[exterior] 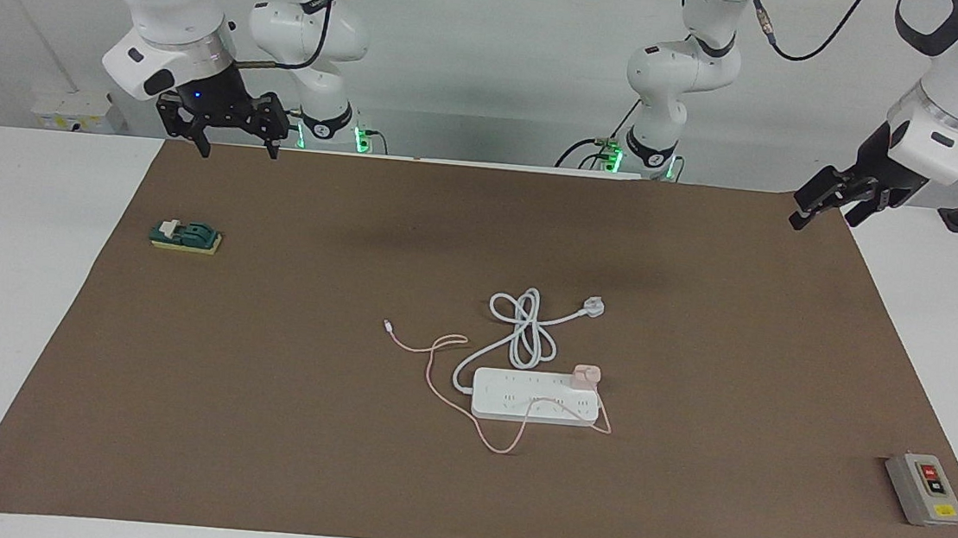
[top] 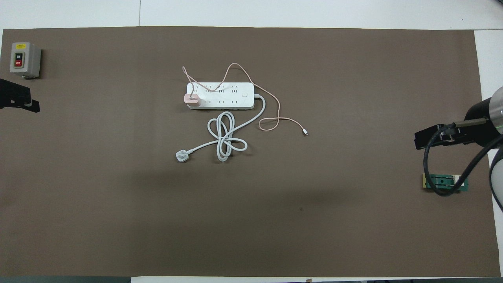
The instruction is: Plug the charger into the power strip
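In the facing view I see the small pale-pink cube charger point(exterior: 585, 374) seated on the long flat white power strip point(exterior: 534, 397) at lower centre of the frame, its thin pink cable point(exterior: 435, 369) looping across the brown mat point(exterior: 257, 423). My right gripper point(exterior: 235, 137) hangs with fingers spread at upper left; my left gripper point(exterior: 827, 208) hangs empty and open at upper right. From overhead, the charger point(top: 192, 100) sits on the strip point(top: 226, 96) in the upper middle; the left gripper point(top: 17, 101) shows at the left edge, the right gripper point(top: 428, 138) at the right edge.
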Robot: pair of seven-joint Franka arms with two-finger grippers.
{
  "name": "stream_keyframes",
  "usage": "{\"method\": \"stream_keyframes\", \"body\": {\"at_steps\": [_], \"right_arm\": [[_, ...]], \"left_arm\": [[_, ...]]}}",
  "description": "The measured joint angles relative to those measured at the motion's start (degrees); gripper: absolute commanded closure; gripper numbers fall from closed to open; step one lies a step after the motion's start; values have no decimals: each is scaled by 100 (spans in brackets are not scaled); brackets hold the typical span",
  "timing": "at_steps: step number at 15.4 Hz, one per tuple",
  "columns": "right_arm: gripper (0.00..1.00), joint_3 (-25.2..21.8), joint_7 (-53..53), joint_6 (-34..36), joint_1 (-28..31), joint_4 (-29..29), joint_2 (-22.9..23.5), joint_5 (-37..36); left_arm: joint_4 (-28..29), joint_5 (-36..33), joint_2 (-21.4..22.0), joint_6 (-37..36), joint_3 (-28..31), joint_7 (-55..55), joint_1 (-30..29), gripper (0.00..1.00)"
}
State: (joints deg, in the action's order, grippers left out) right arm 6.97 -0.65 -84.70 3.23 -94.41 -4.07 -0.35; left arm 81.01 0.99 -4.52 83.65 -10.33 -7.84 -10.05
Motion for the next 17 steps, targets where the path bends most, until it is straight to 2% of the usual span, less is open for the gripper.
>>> {"method": "stream_keyframes", "body": {"at_steps": [3, 11, 17], "right_arm": [[0, 0, 0, 0, 0, 0, 0, 0], [0, 0, 0, 0, 0, 0, 0, 0], [0, 0, 0, 0, 0, 0, 0, 0]], "left_arm": [[0, -223, 14, 0, -37, -2, 77, 0], [12, -243, 18, 86, -27, -10, 66, 0], [323, -244, 208, 83, -86, -10, 63, 0]]}}
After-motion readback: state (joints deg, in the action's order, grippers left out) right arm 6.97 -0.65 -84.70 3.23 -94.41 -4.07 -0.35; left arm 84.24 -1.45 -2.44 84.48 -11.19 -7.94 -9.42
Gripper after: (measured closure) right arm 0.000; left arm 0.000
